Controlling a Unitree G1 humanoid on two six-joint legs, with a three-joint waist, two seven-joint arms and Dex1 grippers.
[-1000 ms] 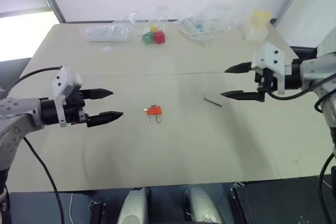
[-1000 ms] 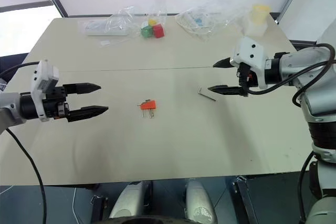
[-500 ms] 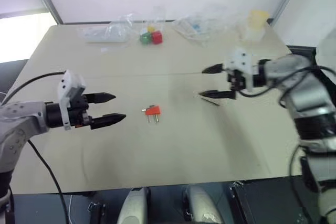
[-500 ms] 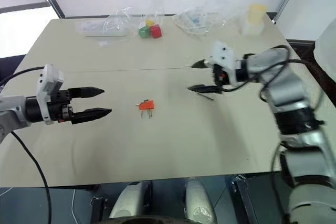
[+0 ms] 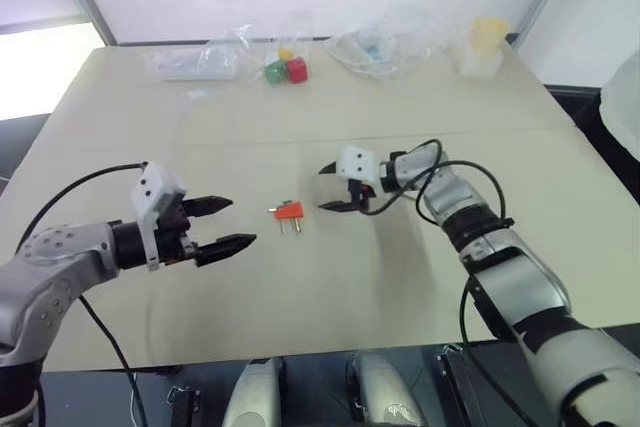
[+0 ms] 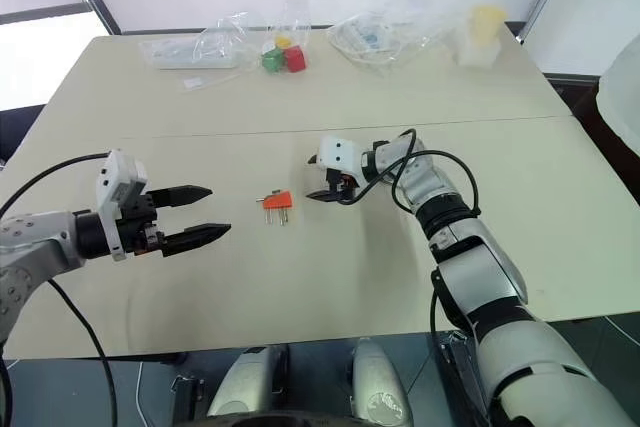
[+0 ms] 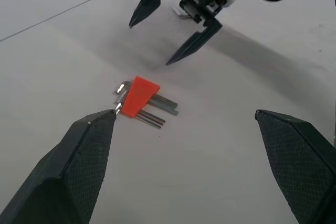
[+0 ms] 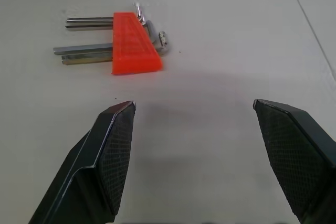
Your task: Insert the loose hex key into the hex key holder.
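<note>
While both the left gripper (image 5: 228, 223) and right gripper (image 5: 332, 187) gape empty at frame centre, the hex key holder (image 5: 291, 211) lies untouched; insertion not begun

orange-red hex key holder (image 5: 291, 211) with grey metal keys, on pale beige surface (image 5: 330, 287). black fingers (image 7: 84, 156) with fine cross-hatched pads on left tool (image 5: 222, 226); black, white-cased right tool (image 5: 333, 188). red, green and yellow blocks (image 5: 285, 67) at far edge.
</note>
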